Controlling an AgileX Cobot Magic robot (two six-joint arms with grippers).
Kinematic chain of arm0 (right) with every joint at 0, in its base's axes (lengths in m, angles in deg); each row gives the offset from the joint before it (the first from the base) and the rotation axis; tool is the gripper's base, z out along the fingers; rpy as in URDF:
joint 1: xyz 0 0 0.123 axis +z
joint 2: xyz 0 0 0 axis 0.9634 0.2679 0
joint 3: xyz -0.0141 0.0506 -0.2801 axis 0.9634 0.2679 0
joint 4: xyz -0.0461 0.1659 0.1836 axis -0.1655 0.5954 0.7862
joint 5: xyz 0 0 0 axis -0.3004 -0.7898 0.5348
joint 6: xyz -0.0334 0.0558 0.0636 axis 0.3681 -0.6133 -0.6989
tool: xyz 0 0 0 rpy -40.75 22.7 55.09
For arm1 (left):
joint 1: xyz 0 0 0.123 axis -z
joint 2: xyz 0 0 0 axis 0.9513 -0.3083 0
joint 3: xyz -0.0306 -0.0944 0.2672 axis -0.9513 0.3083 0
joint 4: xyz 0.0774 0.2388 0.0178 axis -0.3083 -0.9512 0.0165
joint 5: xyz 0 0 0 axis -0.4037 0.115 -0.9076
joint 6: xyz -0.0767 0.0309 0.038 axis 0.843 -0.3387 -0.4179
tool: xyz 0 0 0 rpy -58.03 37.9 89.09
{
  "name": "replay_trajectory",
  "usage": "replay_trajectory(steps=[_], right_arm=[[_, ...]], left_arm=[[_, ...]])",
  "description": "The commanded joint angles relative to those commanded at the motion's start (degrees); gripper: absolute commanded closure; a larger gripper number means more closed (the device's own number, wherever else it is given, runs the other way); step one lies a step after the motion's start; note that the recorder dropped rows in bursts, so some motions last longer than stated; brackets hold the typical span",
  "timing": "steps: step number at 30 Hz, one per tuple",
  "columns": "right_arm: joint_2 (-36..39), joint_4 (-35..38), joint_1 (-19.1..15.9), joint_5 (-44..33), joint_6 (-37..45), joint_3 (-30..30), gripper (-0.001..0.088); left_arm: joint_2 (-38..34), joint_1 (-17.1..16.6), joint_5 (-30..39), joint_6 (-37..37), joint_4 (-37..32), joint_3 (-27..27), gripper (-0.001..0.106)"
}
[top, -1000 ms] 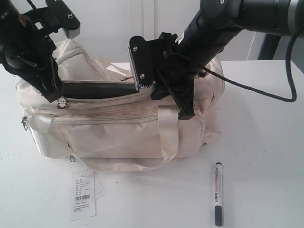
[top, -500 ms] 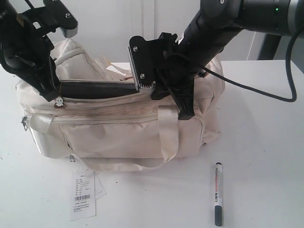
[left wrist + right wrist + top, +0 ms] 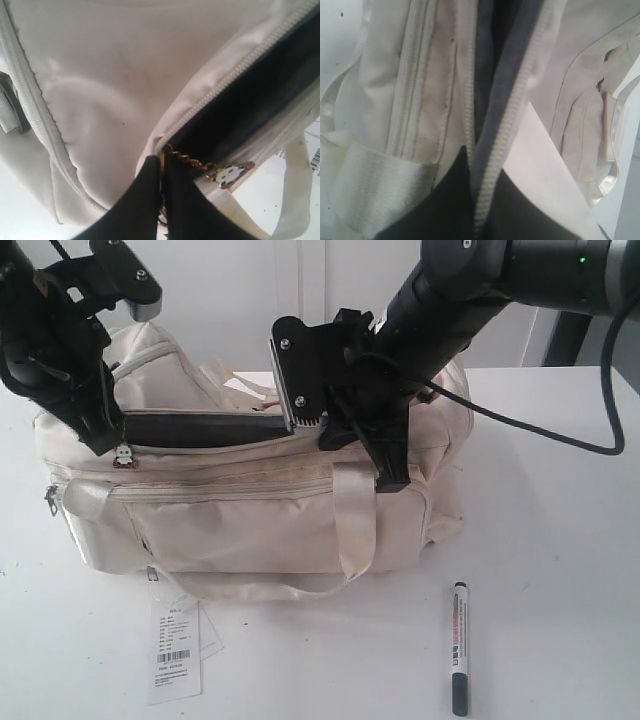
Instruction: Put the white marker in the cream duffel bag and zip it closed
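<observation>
The white marker (image 3: 459,645) lies on the white table in front of the bag's right end, dark cap toward the front edge, touched by neither gripper. The cream duffel bag (image 3: 250,520) stands mid-table with its top zip partly open, showing black lining (image 3: 210,428). My left gripper (image 3: 108,438) (image 3: 162,160) is shut on the zipper pull at the bag's left end; a gold chain with a panda charm (image 3: 231,174) hangs from it. My right gripper (image 3: 345,435) (image 3: 472,150) is shut on the zipper edge (image 3: 495,150) of the opening near the bag's middle.
The white barcode tag (image 3: 174,648) lies on the table in front of the bag's left end. A webbing handle (image 3: 352,520) runs down the bag's front. A black cable (image 3: 560,435) loops from the right arm above the table at the right.
My left gripper has drawn the zipper pull and panda charm slightly further left. The right gripper, bag and marker have stayed put.
</observation>
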Motion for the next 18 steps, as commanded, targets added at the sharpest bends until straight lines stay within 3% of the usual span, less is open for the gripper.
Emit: replay_trajectory(steps=[10, 18], right_arm=[[0.0, -0.2, 0.0, -0.3, 0.0, 0.0, 0.0868], [0.0, -0.7, 0.0, -0.3, 0.0, 0.0, 0.0868]], left_arm=[[0.0, -4.4, -0.3, 0.4, 1.6, 0.0, 0.105], [0.0, -4.7, -0.7, 0.4, 2.5, 0.0, 0.105]])
